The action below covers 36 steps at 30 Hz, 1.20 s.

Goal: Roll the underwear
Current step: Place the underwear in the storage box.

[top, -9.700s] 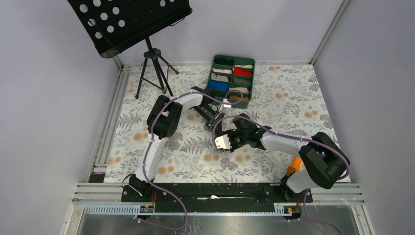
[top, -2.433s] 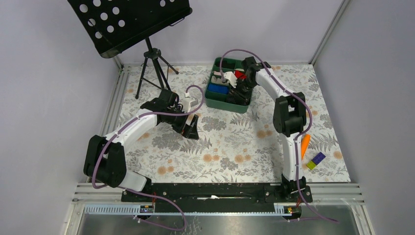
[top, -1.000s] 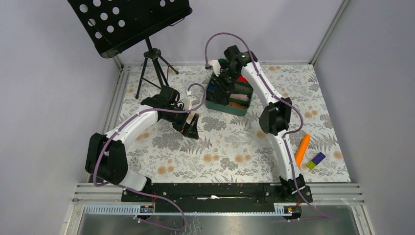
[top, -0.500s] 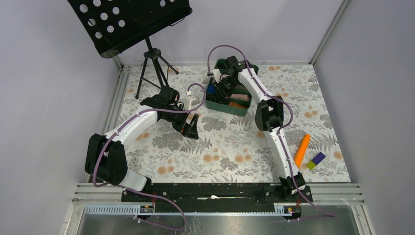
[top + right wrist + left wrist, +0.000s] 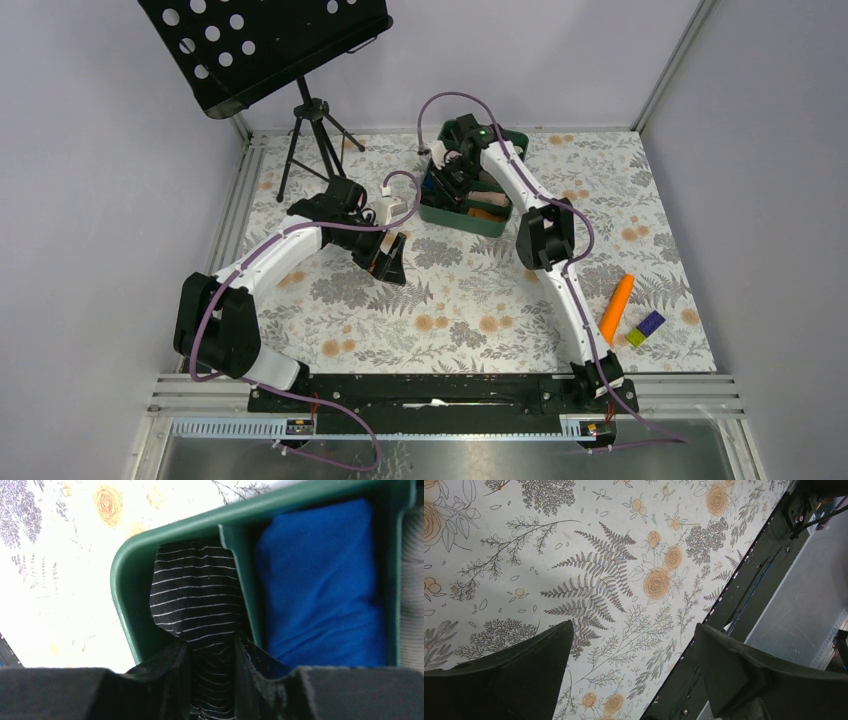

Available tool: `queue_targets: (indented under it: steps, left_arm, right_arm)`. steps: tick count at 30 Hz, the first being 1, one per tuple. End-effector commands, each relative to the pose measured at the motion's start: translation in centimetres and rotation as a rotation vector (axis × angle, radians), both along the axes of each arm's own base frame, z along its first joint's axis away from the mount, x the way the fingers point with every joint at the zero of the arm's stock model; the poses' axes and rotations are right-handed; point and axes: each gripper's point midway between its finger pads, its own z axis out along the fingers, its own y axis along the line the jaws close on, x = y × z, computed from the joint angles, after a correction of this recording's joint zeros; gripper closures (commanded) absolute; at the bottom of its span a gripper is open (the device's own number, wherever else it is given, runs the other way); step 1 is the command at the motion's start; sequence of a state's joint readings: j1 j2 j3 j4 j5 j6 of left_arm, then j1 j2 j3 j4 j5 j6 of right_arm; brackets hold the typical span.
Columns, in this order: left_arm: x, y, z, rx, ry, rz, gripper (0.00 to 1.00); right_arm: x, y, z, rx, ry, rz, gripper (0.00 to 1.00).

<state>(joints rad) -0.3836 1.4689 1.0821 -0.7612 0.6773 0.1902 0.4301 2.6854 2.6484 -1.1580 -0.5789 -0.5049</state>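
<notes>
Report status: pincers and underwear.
Left pincer open, empty, over the table. Right pincer shut on underwear, in green tray corner slot. Blue cloth in next slot.

Up close at the right wrist, the underwear [image 5: 200, 595] disappears between the pinching fingers [image 5: 165, 672] of the right gripper [image 5: 210, 652] and runs off the bottom edge. A pale grey cloth [image 5: 414, 580] is cut by the right edge. From above, the right arm [image 5: 572, 300] covers most of the green tray [image 5: 468, 221] but that gripper can be seen. The left gripper [image 5: 633, 626] is in plain view, and the music stand [image 5: 300, 30] is cropped at the top.
</notes>
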Motion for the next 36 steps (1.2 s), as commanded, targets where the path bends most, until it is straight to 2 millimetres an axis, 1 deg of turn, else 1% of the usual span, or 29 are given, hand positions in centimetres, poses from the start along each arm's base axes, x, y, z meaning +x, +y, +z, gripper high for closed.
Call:
queue_targets:
  steps: [1, 3, 5, 9, 12, 15, 17, 19, 21, 24, 25, 26, 27, 28, 29, 30, 31, 32, 34, 36]
  left_arm:
    - [0.7, -0.4, 1.0, -0.037, -0.034, -0.005, 0.01]
    - [0.7, -0.5, 1.0, -0.039, -0.034, -0.006, 0.01]
    - [0.8, -0.5, 1.1, -0.041, -0.040, -0.005, 0.01]
    - [1.1, -0.4, 1.2, -0.045, -0.046, 0.004, 0.01]
    - [1.0, -0.4, 1.1, -0.060, -0.037, 0.001, 0.01]
    - [1.2, -0.6, 1.2, -0.072, -0.036, -0.001, 0.01]
    - [1.3, -0.7, 1.2, -0.078, -0.033, -0.001, 0.01]
    - [1.5, -0.8, 1.4, -0.084, -0.033, -0.001, 0.01]
    - [1.6, -0.9, 1.5, -0.085, -0.034, -0.001, 0.01]
    - [1.4, -0.8, 1.7, -0.085, -0.039, -0.005, 0.01]
    - [1.3, -0.8, 1.7, -0.087, -0.038, -0.006, 0.01]
    - [1.2, -0.8, 1.7, -0.089, -0.034, -0.007, 0.01]
    - [1.1, -0.8, 1.6, -0.090, -0.031, -0.008, 0.01]
    - [1.1, -0.8, 1.5, -0.091, -0.027, -0.008, 0.01]
    - [1.1, -0.9, 1.5, -0.093, -0.026, -0.007, 0.01]
    - [1.2, -0.9, 1.5, -0.094, -0.026, -0.007, 0.01]
    - [1.3, -1.0, 1.6, -0.095, -0.030, -0.007, 0.01]
    - [1.4, -1.0, 1.7, -0.095, -0.032, -0.005, 0.01]
    - [1.6, -1.0, 2.0, -0.094, -0.042, -0.006, 0.01]
    - [1.6, -0.9, 2.1, -0.091, -0.047, -0.007, 0.01]
  right_arm:
    - [2.9, 1.8, 2.2, 0.030, -0.178, -0.027, 0.61]
    - [2.5, 2.1, 3.1, 0.047, -0.217, -0.005, 0.54]
    - [1.7, 1.7, 3.4, 0.029, -0.214, -0.009, 0.48]
    - [0.4, 0.8, 4.8, -0.003, -0.173, -0.021, 0.41]
    - [-0.1, 0.5, 6.3, 0.001, -0.172, -0.025, 0.40]
    - [-0.3, 0.7, 8.1, 0.031, -0.189, -0.027, 0.37]
    - [-0.1, 0.7, 8.7, 0.035, -0.199, -0.042, 0.33]
    - [0.0, 0.7, 9.0, 0.035, -0.205, -0.048, 0.32]
    - [-0.1, 0.6, 10.2, 0.062, -0.206, -0.048, 0.32]
    - [-1.3, 0.9, 13.1, 0.134, -0.209, -0.019, 0.29]
    - [-1.8, 0.9, 13.8, 0.148, -0.209, -0.006, 0.28]
    - [-2.2, 0.8, 14.0, 0.151, -0.204, -0.004, 0.28]
    - [-2.4, 0.7, 13.9, 0.148, -0.198, -0.001, 0.29]
    - [-2.7, 0.6, 13.6, 0.143, -0.188, 0.003, 0.34]
    - [-2.8, 0.4, 13.1, 0.136, -0.178, 0.008, 0.40]
    - [-3.0, 0.4, 12.6, 0.128, -0.164, 0.012, 0.52]
    - [-3.0, 0.3, 12.2, 0.122, -0.151, 0.012, 0.58]
    - [-3.1, 0.3, 11.8, 0.121, -0.138, 0.016, 0.68]
    - [-2.9, 0.2, 10.9, 0.108, -0.130, 0.017, 0.78]
    - [-2.2, 0.0, 9.8, 0.083, -0.133, 0.001, 0.86]
